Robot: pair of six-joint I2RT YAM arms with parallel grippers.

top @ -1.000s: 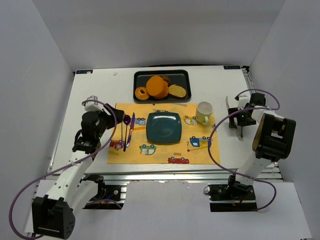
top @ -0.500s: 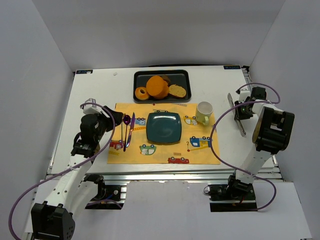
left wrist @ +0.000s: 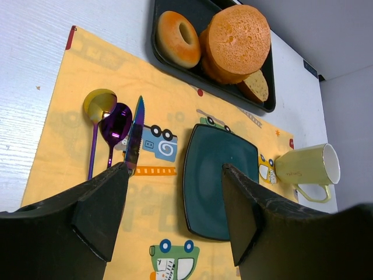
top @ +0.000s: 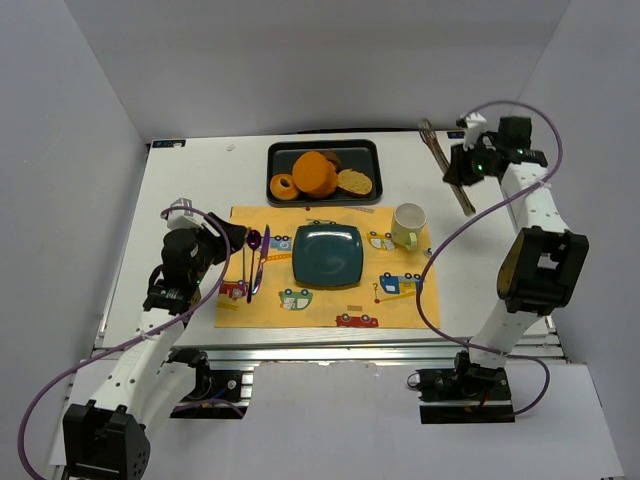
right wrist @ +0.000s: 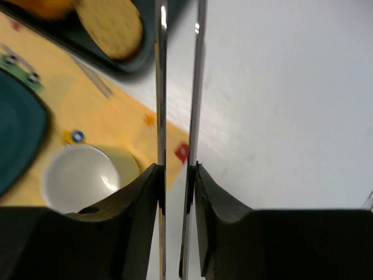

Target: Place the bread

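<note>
The bread (top: 354, 181) is a flat tan slice lying in the black tray (top: 285, 152) at the back, beside a big orange bun (top: 315, 174). It shows in the left wrist view (left wrist: 254, 86) and the right wrist view (right wrist: 113, 26) too. My right gripper (top: 466, 168) hangs over the back right of the table, shut on metal tongs (top: 437, 146). The two arms of the tongs (right wrist: 161, 87) run up between the fingers of the right gripper (right wrist: 176, 166). My left gripper (top: 232, 238) is open and empty over the placemat's left side (left wrist: 175, 175).
A teal plate (top: 327, 255) sits mid-placemat (top: 400, 310), with a pale mug (top: 408, 226) to its right. A gold-bowled spoon, a purple spoon and a knife (top: 258, 262) lie left of the plate. An orange ring-shaped piece (top: 283, 187) lies in the tray's left end.
My right arm closed on the tongs at the table's right side, lifted them and swung toward the back right corner. The left arm shifted only slightly.
</note>
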